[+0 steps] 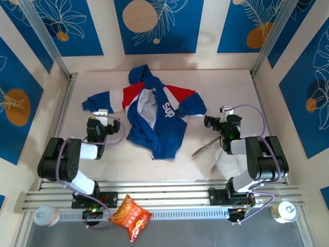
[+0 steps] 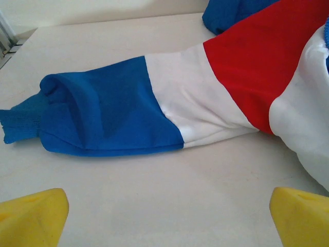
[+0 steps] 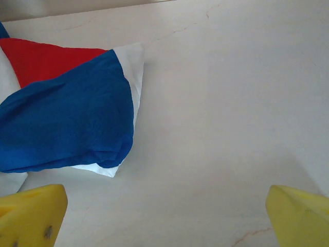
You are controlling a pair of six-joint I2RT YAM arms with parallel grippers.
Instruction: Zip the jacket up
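The jacket (image 1: 154, 110) lies crumpled in the middle of the table, royal blue with red and white bands. Its front is open, showing the white lining beside the white lettering. The left sleeve (image 2: 154, 98) stretches out flat toward my left gripper (image 1: 100, 115), which stands open just short of it. In the left wrist view its yellow fingertips (image 2: 33, 218) sit wide apart over bare table. My right gripper (image 1: 218, 117) is open beside the folded right sleeve (image 3: 72, 118). Its yellow fingertips (image 3: 31, 216) hold nothing, and the sleeve lies ahead and to the left.
A snack bag (image 1: 131, 217) and two cans (image 1: 46, 215) (image 1: 284, 211) sit by the metal rail (image 1: 164, 191) at the near edge. Blue patterned walls close in the table on three sides. Bare tabletop (image 1: 205, 164) lies in front of the jacket.
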